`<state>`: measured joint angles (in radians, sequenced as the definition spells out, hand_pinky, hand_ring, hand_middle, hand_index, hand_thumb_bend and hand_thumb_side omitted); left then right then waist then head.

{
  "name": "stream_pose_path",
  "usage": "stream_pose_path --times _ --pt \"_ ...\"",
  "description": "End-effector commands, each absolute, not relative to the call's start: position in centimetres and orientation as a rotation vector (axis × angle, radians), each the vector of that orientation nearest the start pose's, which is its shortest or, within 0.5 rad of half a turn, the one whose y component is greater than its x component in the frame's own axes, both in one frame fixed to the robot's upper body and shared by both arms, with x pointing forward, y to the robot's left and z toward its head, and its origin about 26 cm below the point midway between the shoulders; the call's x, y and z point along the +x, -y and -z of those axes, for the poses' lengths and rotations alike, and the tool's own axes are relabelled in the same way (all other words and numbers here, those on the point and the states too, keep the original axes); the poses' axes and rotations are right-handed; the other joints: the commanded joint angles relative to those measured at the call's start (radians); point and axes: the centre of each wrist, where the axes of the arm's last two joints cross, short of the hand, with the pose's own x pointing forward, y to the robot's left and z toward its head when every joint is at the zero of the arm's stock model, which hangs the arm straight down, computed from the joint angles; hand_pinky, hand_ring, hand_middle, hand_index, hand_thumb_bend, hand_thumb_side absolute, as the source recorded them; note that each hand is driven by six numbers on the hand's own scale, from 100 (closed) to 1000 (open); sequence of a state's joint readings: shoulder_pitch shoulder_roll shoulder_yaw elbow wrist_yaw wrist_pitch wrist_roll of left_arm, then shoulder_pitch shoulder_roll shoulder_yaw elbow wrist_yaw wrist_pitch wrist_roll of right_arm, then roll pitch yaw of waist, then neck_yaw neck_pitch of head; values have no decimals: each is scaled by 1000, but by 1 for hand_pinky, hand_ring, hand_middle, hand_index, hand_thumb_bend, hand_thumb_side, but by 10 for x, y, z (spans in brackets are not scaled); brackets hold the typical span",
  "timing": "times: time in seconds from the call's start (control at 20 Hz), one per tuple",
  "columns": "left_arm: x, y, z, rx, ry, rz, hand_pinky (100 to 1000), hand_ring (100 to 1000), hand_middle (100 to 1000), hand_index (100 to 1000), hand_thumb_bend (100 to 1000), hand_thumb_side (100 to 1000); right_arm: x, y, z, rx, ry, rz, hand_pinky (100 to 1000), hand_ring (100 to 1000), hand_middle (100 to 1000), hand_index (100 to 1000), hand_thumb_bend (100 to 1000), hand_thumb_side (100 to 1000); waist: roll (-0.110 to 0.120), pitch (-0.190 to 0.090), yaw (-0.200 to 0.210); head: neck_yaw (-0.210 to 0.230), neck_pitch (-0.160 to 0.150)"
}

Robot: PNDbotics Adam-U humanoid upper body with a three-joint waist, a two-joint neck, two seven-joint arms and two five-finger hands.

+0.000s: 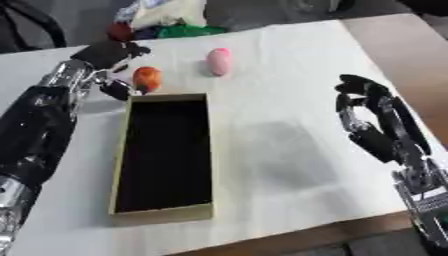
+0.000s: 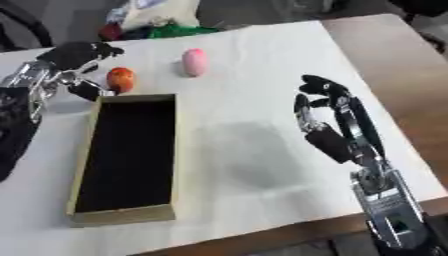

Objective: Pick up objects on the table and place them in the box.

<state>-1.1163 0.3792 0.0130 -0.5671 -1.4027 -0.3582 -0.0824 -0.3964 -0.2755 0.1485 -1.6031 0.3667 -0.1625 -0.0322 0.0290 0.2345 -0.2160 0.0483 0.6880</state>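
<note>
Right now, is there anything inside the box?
Empty. The box shows only its dark bottom. The orange ball sits on the table just past its far end, at the left hand, and the pink thing lies farther back.

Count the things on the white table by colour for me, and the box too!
Orange: 1, a round orange thing at the left hand, just past the box's far end.
Pink: 1, an egg-shaped pink thing lying alone farther back.
Tan with a black inside: 1, the box; nothing shows in it.
Total: 3.
</note>
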Motion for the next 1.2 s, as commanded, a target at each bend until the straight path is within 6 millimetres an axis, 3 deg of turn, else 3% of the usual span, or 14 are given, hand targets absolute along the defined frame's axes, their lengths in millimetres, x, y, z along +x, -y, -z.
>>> stream_pose_path --times 0.05,0.3,0.35,0.5,0.7,1.2 --pt "512 -289 -203 1198 1367 1599 768 796 801 968 272 326 360 229 -130 -390 2135 -707 710 817 720 879 100 719 -5 -14 -2 -3 -14" --pt "512 -286 -198 1158 1385 1625 698 703 705 888 173 239 360 228 -131 -387 2137 -706 710 817 720 879 100 721 -6 -12 -2 -3 -15" --pt "512 -285 -199 1157 1398 1628 636 610 606 817 100 165 360 228 -131 -387 2137 -705 711 817 720 879 100 722 -7 -13 -2 -3 -15" --pt "511 -285 -201 1179 1456 1615 570 506 487 733 100 100 360 229 -130 -390 2135 -701 711 818 720 879 100 724 -9 -15 0 -3 -13" --pt "509 -288 -210 1216 1572 1571 526 453 418 665 100 100 360 230 -128 -394 2129 -694 711 818 721 879 100 728 -12 -24 8 -5 -6" --pt "485 -290 -287 1197 1898 1676 537 458 417 671 100 100 357 236 -121 -421 2101 -689 713 818 721 880 100 733 -10 -69 45 -19 13"
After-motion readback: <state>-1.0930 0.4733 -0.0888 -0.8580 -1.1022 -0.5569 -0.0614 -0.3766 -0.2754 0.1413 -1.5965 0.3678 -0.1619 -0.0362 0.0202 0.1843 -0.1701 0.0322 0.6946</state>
